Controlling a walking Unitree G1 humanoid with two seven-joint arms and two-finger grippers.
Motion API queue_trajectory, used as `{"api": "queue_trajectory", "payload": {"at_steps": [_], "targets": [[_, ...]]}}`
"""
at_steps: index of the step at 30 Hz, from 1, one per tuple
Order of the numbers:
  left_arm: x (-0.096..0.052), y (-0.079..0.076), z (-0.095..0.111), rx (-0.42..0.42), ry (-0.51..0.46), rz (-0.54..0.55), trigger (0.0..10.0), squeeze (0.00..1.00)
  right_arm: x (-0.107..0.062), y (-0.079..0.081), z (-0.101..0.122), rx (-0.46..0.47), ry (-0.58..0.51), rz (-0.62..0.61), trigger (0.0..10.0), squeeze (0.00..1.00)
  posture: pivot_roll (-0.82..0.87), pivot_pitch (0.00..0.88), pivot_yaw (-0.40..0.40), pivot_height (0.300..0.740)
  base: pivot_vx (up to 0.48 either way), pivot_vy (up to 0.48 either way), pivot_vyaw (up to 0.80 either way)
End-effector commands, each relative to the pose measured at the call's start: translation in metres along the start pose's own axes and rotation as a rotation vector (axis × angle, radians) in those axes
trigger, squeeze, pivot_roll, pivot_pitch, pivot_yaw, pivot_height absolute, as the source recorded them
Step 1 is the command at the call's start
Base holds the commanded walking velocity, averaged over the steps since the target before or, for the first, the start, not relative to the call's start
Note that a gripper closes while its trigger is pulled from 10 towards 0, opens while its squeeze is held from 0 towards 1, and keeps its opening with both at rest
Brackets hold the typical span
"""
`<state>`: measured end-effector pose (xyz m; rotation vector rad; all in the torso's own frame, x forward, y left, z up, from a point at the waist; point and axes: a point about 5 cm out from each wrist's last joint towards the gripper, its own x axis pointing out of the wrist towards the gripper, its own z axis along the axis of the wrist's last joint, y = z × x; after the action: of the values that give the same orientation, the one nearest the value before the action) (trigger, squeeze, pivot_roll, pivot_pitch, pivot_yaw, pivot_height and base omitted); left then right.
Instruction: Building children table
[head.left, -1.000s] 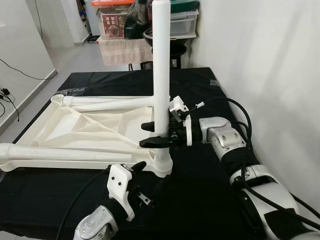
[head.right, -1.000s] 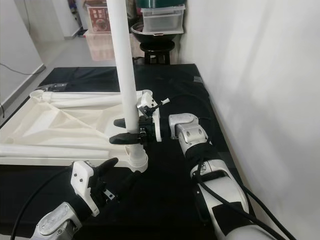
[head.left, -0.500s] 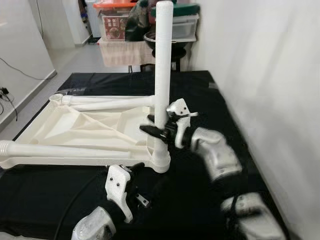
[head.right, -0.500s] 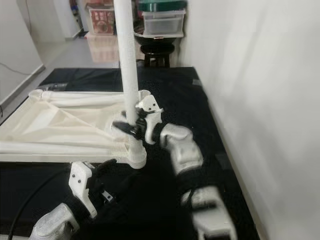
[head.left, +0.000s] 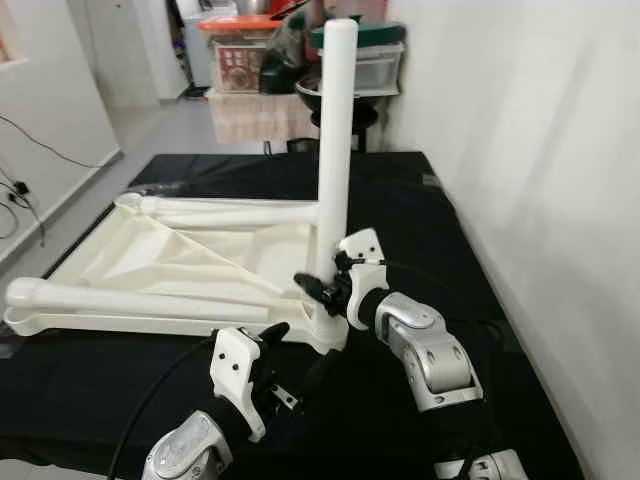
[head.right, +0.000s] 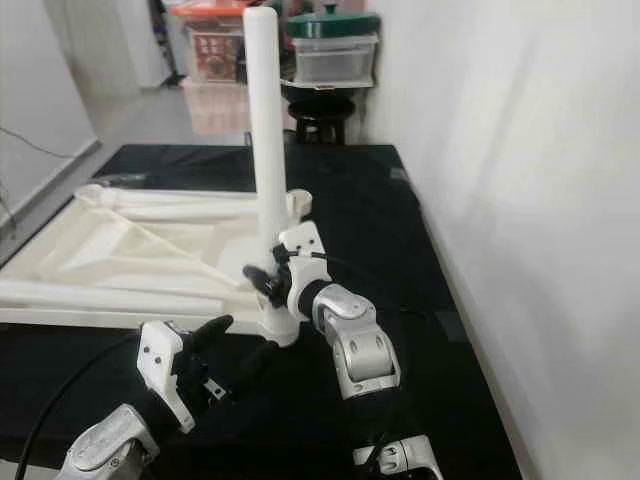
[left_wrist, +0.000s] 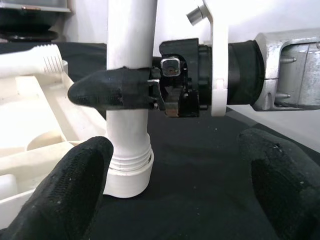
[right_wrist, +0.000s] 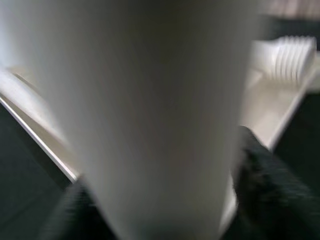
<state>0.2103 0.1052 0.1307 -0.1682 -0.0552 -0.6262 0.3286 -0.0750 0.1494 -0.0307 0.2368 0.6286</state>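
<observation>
On a black mat (head.left: 420, 200), upturned tabletop (head.left: 150, 265), flat, long side running left to right. Wall (head.left: 540, 150) close along the mat's right edge; open floor to the left. At the tabletop's near right corner, leg (head.left: 335, 140) upright in its socket, axis vertical. Three loose legs (head.left: 130, 300) lying lengthwise across the tabletop. Beyond the mat, boxes (head.left: 245, 60) on a stand. Right gripper (head.left: 318, 288) pinching the leg low down. Left gripper (head.left: 290, 350) spread, just before the socket, touching nothing.
</observation>
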Motion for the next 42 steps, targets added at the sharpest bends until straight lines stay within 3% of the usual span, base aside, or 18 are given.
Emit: {"api": "queue_trajectory", "payload": {"at_steps": [1, 4, 5, 6, 7, 8, 10, 11, 14, 19, 20, 27, 35, 37, 38, 40, 41, 42], "targets": [[0.000, 0.003, -0.001, -0.006, 0.005, 0.010, 10.0, 0.00, 0.006, -0.004, 0.016, -0.004, -0.030, 0.035, 10.0, 1.00, -0.06, 0.000, -0.001, 0.740, 0.000, 0.000, 0.00], [0.001, 0.003, -0.002, -0.006, 0.008, 0.004, 10.0, 0.00, 0.011, -0.011, 0.039, -0.048, -0.087, 0.209, 10.0, 1.00, -0.06, 0.000, 0.001, 0.740, 0.000, 0.000, 0.00], [0.001, 0.003, -0.002, -0.006, 0.008, 0.004, 10.0, 0.00, 0.011, -0.011, 0.039, -0.048, -0.087, 0.209, 10.0, 1.00, -0.06, 0.000, 0.001, 0.740, 0.000, 0.000, 0.00], [0.001, 0.003, -0.002, -0.007, 0.009, 0.003, 10.0, 0.00, 0.012, -0.014, 0.049, -0.095, -0.113, 0.291, 10.0, 0.00, -0.06, 0.000, 0.001, 0.740, 0.000, 0.000, 0.00], [0.001, 0.004, -0.003, -0.008, 0.010, 0.000, 10.0, 0.00, 0.011, -0.013, 0.062, -0.134, -0.128, 0.470, 10.0, 0.00, -0.06, 0.000, 0.002, 0.740, 0.000, 0.000, 0.00], [0.001, 0.004, -0.003, -0.008, 0.010, 0.000, 10.0, 0.00, 0.011, -0.013, 0.062, -0.134, -0.128, 0.470, 10.0, 0.00, -0.06, 0.000, 0.002, 0.740, 0.000, 0.000, 0.00], [0.002, 0.004, -0.003, -0.008, 0.011, -0.002, 10.0, 0.00, 0.010, -0.009, 0.065, -0.223, -0.120, 0.627, 10.0, 0.00, -0.05, 0.000, 0.001, 0.740, 0.000, 0.000, 0.00], [0.002, 0.004, -0.003, -0.008, 0.011, -0.002, 10.0, 0.00, 0.010, -0.009, 0.065, -0.223, -0.120, 0.627, 10.0, 0.00, -0.05, 0.000, 0.001, 0.740, 0.000, 0.000, 0.00], [0.002, 0.004, -0.003, -0.005, 0.013, -0.001, 10.0, 0.00, 0.008, -0.004, 0.062, -0.256, -0.065, 0.791, 10.0, 0.00, -0.04, 0.000, -0.001, 0.740, 0.000, 0.000, 0.00], [0.002, 0.004, -0.004, 0.000, 0.016, 0.001, 10.0, 0.00, 0.013, -0.001, 0.057, -0.285, 0.016, 0.874, 10.0, 0.00, -0.04, 0.000, -0.003, 0.740, 0.000, 0.000, 0.00], [0.002, 0.003, -0.004, 0.002, 0.018, 0.003, 10.0, 0.00, 0.016, -0.001, 0.056, -0.277, 0.030, 0.892, 0.0, 0.00, -0.03, 0.000, -0.006, 0.740, 0.000, 0.000, 0.00], [0.002, 0.002, -0.005, 0.003, 0.022, 0.005, 10.0, 0.00, 0.019, -0.003, 0.055, -0.265, 0.044, 0.917, 0.0, 0.00, -0.02, 0.000, -0.008, 0.740, 0.000, 0.000, 0.00], [0.002, 0.001, -0.005, -0.004, 0.019, 0.002, 10.0, 0.00, 0.019, -0.017, 0.049, -0.253, 0.030, 0.773, 0.0, 0.00, -0.03, 0.000, -0.011, 0.740, 0.000, 0.000, 0.00], [0.001, 0.000, -0.004, -0.006, 0.016, 0.002, 10.0, 0.00, 0.017, -0.022, 0.040, -0.206, 0.021, 0.642, 0.0, 0.00, -0.03, 0.000, -0.014, 0.740, 0.000, 0.000, 0.00], [0.001, 0.000, -0.004, -0.006, 0.016, 0.002, 10.0, 0.00, 0.017, -0.022, 0.040, -0.206, 0.021, 0.642, 0.0, 0.00, -0.03, 0.000, -0.014, 0.740, 0.000, 0.000, 0.00], [-0.001, 0.000, -0.003, -0.005, 0.013, 0.008, 10.0, 0.00, 0.019, -0.012, 0.014, -0.027, -0.004, 0.201, 0.0, 0.00, -0.03, 0.009, -0.038, 0.740, 0.000, 0.000, 0.00], [-0.002, 0.001, -0.003, -0.004, 0.013, 0.011, 10.0, 0.00, 0.010, 0.003, -0.006, 0.038, 0.008, 0.084, 0.0, 0.00, -0.04, 0.017, -0.012, 0.740, 0.000, 0.000, 0.00], [-0.002, 0.001, -0.003, -0.004, 0.013, 0.011, 10.0, 0.00, 0.010, 0.003, -0.006, 0.038, 0.008, 0.084, 0.0, 0.00, -0.04, 0.017, -0.012, 0.740, 0.000, 0.000, 0.00]]}}
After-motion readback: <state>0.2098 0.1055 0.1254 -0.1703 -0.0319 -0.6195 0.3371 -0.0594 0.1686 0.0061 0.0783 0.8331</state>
